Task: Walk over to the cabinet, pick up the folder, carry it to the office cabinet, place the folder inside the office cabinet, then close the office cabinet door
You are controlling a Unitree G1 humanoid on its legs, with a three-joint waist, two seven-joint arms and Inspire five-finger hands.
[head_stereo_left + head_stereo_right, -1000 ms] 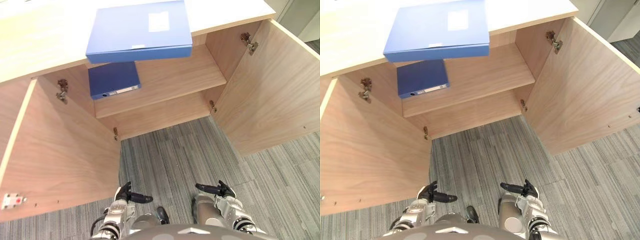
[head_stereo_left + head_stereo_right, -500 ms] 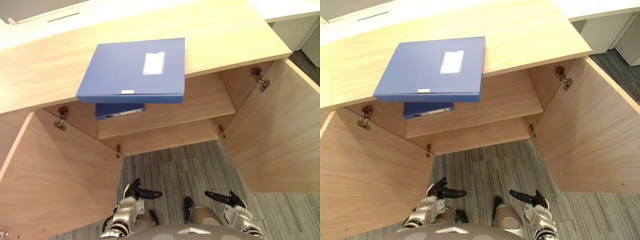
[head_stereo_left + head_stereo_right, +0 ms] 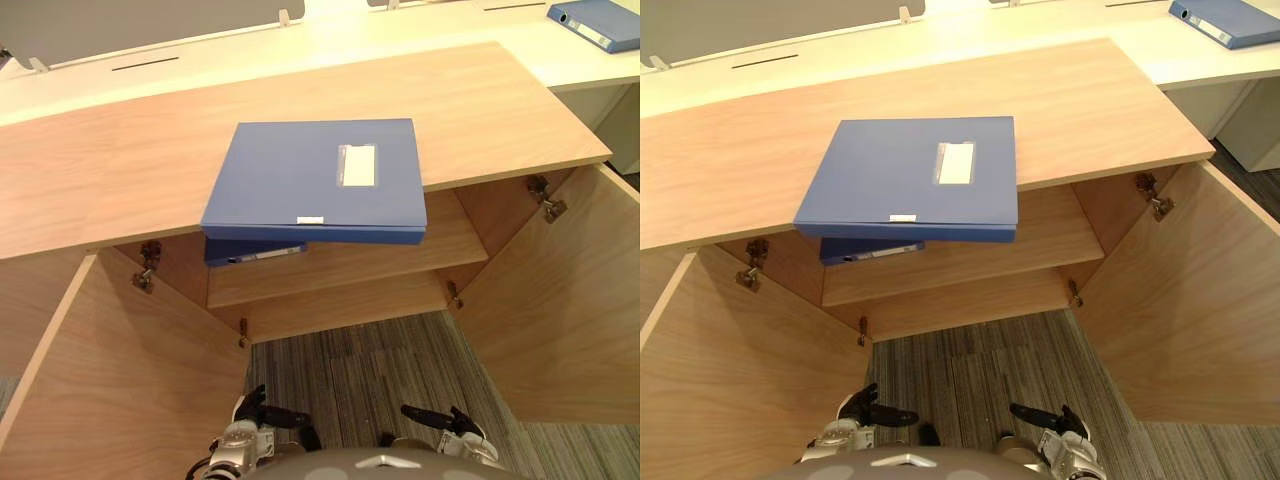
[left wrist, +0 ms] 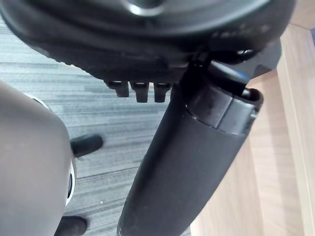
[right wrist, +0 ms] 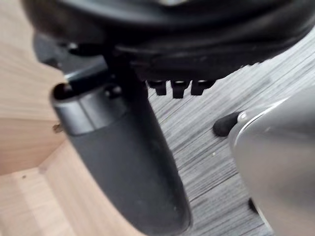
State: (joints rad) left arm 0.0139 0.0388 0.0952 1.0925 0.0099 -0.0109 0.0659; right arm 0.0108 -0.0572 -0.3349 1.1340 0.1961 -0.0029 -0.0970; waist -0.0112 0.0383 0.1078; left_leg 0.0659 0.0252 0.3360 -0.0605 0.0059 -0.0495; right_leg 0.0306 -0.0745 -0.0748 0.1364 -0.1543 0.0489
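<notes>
- Wooden cabinet top (image 3: 120, 150) now shows whole: our camera has tilted up and nothing on it has moved, so we judge the approach done and the pickup next.
- Both doors (image 3: 560, 300) stand open.
- Our blue folder (image 3: 300, 170) lies flat on that top, overhanging its front edge.
- Our left hand (image 3: 255, 415) and right hand (image 3: 455, 425) hang low over the carpet (image 3: 350, 350), fingers relaxed and empty, well below the folder.

left hand (image 3: 252, 412) and right hand (image 3: 455, 422) both dark, smooth, rounded.
</notes>
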